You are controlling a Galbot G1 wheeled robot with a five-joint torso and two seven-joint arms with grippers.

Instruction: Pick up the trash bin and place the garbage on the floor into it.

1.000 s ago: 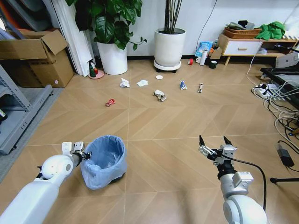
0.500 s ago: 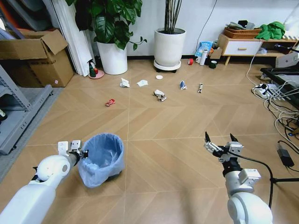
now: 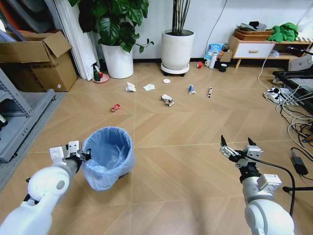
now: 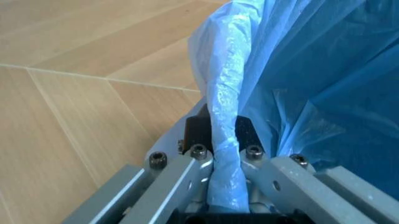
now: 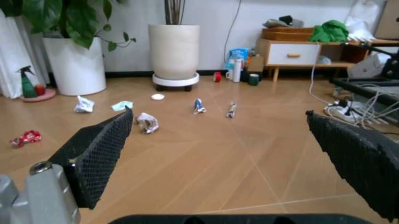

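Since the earlier frames: trash bin [image 3: 108, 164] shifted a little and more upright, mouth facing up; left arm drawn back toward the lower left corner of the head view; right arm moved slightly right and higher.

Left gripper [image 3: 84, 155] closed on the near-left rim of the trash bin, fingers clamped over a bunched fold of the crinkled light-blue bag [image 4: 223, 154] at the rim, seen close in the left wrist view. Bin's dark base visible beneath the bag's overhang; whether touching the floor [image 3: 161, 132] or just lifted, cannot tell. Inside the bin, only the blue liner visible, no litter seen in it.

Right gripper [image 3: 238, 149] held out over bare floor at lower right, fingers spread wide apart, holding nothing, well apart from the bin.

Garbage lying scattered on the floor farther ahead, well apart from both grippers: red wrapper [image 3: 115, 107] at the left, two white paper wads [image 3: 130, 87] and [image 3: 148, 87], a crumpled wad [image 3: 167, 100] in the middle, small white round lid [image 3: 167, 81] near the pot's wheeled stand, blue-white wrapper [image 3: 191, 89], thin tube [image 3: 209, 92]. Some of the same pieces visible between the right gripper's fingertips in the right wrist view.

Two large white plant pots [image 3: 177, 50] standing against the back wall behind the litter.
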